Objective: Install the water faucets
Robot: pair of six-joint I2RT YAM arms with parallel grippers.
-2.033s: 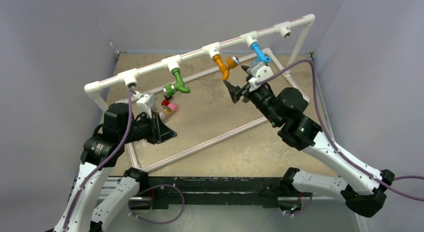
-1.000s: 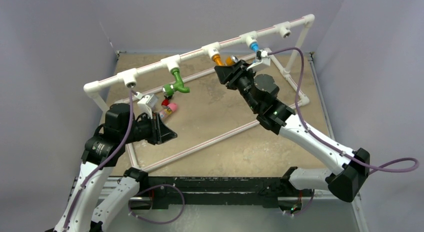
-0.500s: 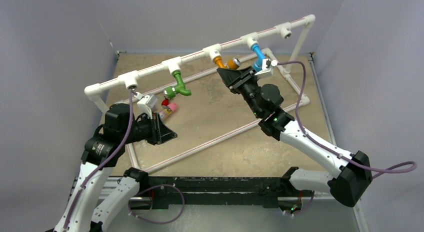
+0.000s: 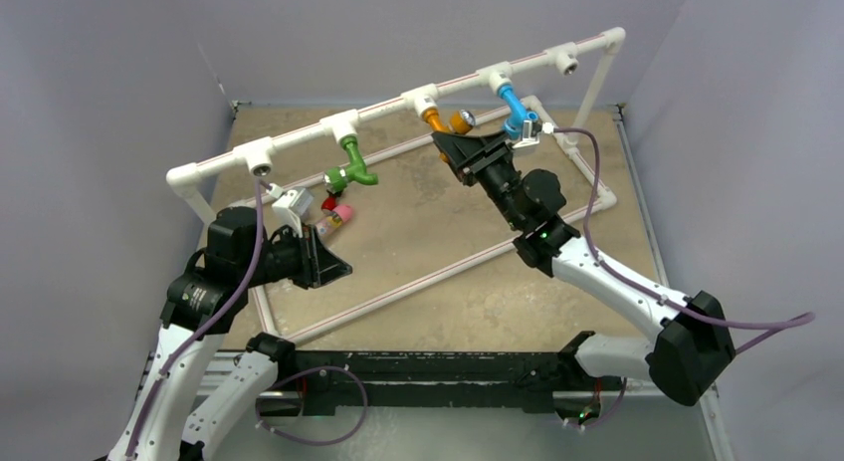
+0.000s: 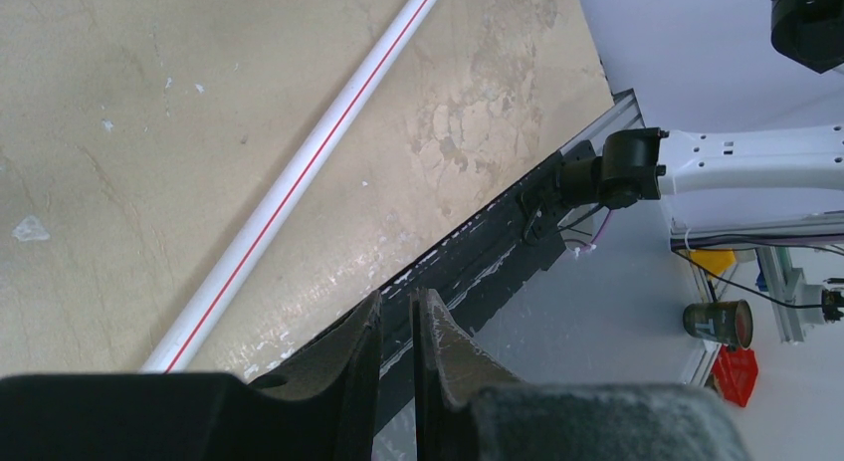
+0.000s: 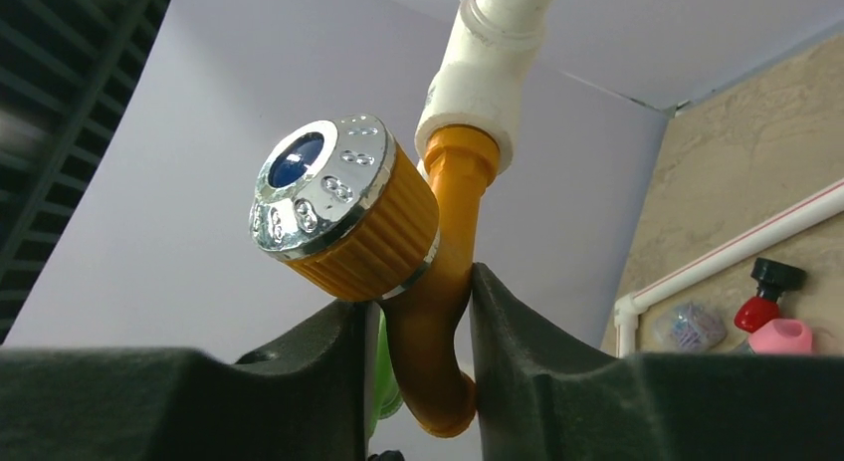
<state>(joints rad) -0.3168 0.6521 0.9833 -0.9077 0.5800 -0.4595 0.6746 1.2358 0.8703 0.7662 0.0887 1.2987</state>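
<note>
right gripper [image 6: 420, 307] pinches orange faucet [image 6: 453, 182], lower bend half hidden; left gripper [image 5: 398, 307] almost pressed together, empty

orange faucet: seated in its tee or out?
In. The orange faucet has its neck inside the white tee socket above it; the fingers of the right gripper press both sides of its body.

Bench [image 4: 418, 222]: tan mottled board.
Pipe rails [image 4: 418, 280]: white, red-striped, flat, beside my left tool [image 4: 340, 269].
Pink tap [image 4: 342, 214]: I see it lying just beyond that tool.
</note>
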